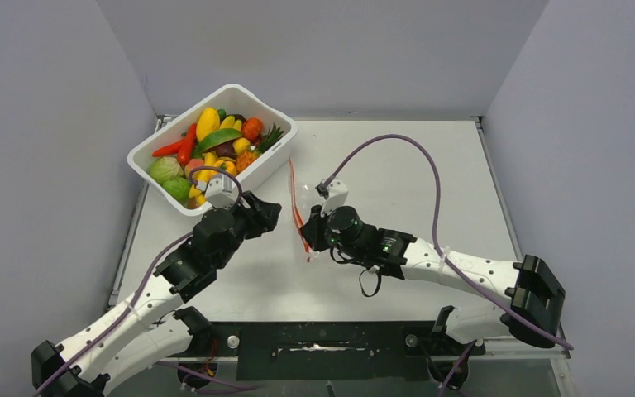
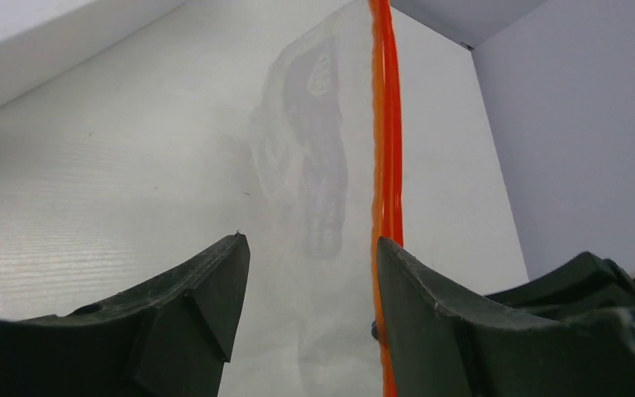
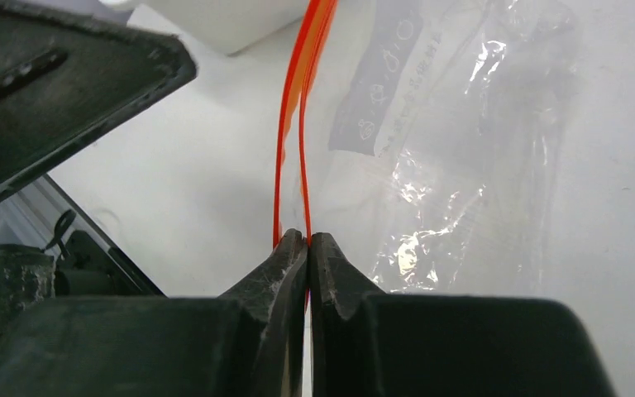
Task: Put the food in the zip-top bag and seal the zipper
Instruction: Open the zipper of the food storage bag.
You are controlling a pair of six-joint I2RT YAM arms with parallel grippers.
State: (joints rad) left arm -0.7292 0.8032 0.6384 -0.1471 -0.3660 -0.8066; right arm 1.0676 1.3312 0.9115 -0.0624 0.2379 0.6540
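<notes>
The zip-top bag (image 3: 455,141) is a clear pouch standing on edge mid-table, between my two grippers. Its red zipper (image 1: 295,201) runs along the mouth, and its two lips (image 3: 296,124) are slightly apart. My right gripper (image 3: 308,236) is shut on one lip at the near end of the zipper. My left gripper (image 2: 310,242) is open, with nothing between its fingers, which are just short of the bag. The food (image 1: 212,142), glossy toy fruits and vegetables, lies in a white tub at the back left.
The white tub (image 1: 233,88) sits at the table's back-left corner, just beyond my left gripper (image 1: 269,217). A purple cable (image 1: 432,169) loops above the right arm. Grey walls close in the table on three sides.
</notes>
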